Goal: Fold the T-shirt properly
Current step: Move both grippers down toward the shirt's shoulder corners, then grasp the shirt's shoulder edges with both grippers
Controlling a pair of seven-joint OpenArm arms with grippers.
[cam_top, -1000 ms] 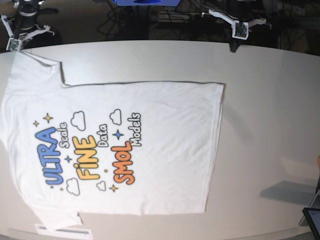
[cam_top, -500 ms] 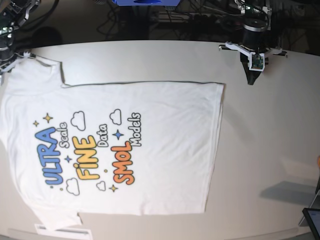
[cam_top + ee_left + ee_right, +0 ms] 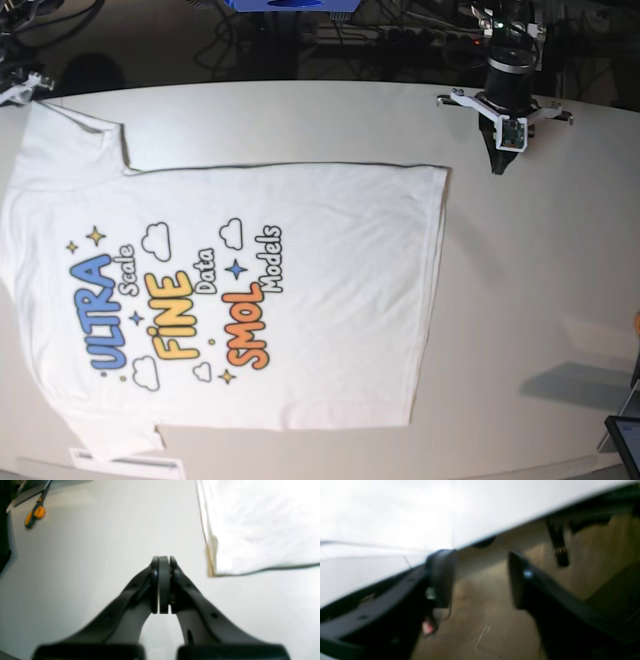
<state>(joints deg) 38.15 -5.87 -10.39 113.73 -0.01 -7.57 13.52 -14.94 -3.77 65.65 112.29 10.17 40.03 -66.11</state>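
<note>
The T-shirt (image 3: 300,290) lies flat on the white table (image 3: 540,300), print side up, with its neck end at the left and its hem at the right. My left gripper (image 3: 498,165) hovers just beyond the shirt's far hem corner. In the left wrist view this gripper (image 3: 163,560) is shut on nothing, and the hem corner (image 3: 250,530) lies to its right. My right gripper (image 3: 477,580) is open and empty in a blurred view, out past the table's edge near the far sleeve (image 3: 70,130). In the base view only a white bit of the right arm (image 3: 18,88) shows.
Orange-handled scissors (image 3: 35,515) lie on the table right of my left gripper. A dark device (image 3: 628,440) sits at the near right corner. A white label (image 3: 130,465) peeks out by the near sleeve. Cables and floor lie beyond the far edge.
My left arm has come in over the table toward the far hem corner, staying shut. My right arm has pulled back off the far sleeve to the left edge, and its jaws now stand apart.
</note>
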